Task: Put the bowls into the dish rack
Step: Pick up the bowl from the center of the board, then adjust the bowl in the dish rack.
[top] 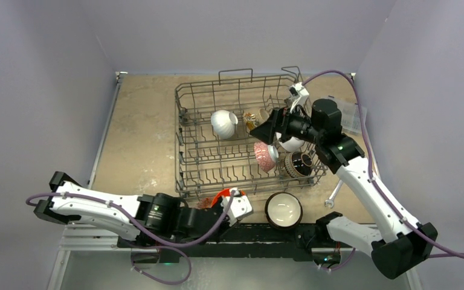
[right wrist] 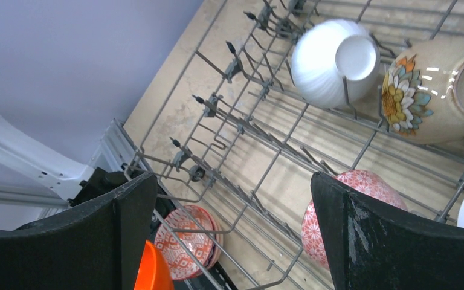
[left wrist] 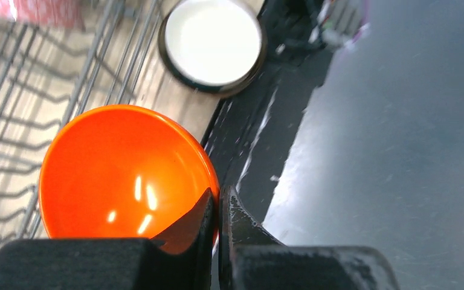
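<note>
Rim pinch is what the left gripper (left wrist: 219, 208) has on the orange bowl (left wrist: 121, 175): its jaws are clamped hard together with 1 finger inside the wall and 1 outside. I judge that grip is chosen because the bowl is too wide to span, and because it lets the bowl hang on edge, ready to drop between tines. The bowl sits just outside the near edge of the dish rack (top: 217, 162), not yet over it.

My right gripper (right wrist: 234, 193) hangs over the rack's right side with its jaws spread wide and nothing between them. That leaves the near-left rows free for the incoming bowl.

The orange bowl looks glossy and plain, bright orange-red inside, with lamp glints on its wall. Loaded already and tipped on edge are a white ribbed bowl (top: 223, 122), a floral bowl (right wrist: 429, 96) and a red-patterned bowl (top: 265, 156). A dark bowl with cream inside (top: 283, 209) waits upright on the table, near the rack's front-right corner.
</note>
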Motion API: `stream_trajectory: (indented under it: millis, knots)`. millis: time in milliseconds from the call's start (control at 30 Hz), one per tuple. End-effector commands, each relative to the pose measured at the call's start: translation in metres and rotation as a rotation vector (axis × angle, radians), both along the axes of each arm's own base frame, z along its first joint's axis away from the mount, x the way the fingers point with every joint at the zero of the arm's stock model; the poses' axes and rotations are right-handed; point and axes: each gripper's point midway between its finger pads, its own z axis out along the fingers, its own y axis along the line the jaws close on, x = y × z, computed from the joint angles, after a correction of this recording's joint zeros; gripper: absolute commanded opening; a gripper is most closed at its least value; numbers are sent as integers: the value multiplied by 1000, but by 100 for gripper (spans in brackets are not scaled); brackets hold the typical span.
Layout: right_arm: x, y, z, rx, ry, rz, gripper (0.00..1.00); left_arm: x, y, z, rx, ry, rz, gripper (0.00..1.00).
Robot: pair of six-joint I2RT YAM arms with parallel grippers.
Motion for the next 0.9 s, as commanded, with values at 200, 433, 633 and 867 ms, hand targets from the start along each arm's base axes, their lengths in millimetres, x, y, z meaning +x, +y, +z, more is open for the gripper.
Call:
stream_trajectory:
  millis: [200,433,633,867]
  knots:
    - [-3,-20,77,43,-171,-99,99,39,-30,145,-556,-118,7,0]
    - [-6,-30,94,40,-198,-152,99,114,-46,135,-588,-74,91,0]
    - [-6,-36,84,15,-183,-184,99,169,-51,139,-742,-9,198,0]
    - [-3,-40,71,-5,-163,-207,99,204,-45,143,-1013,199,338,0]
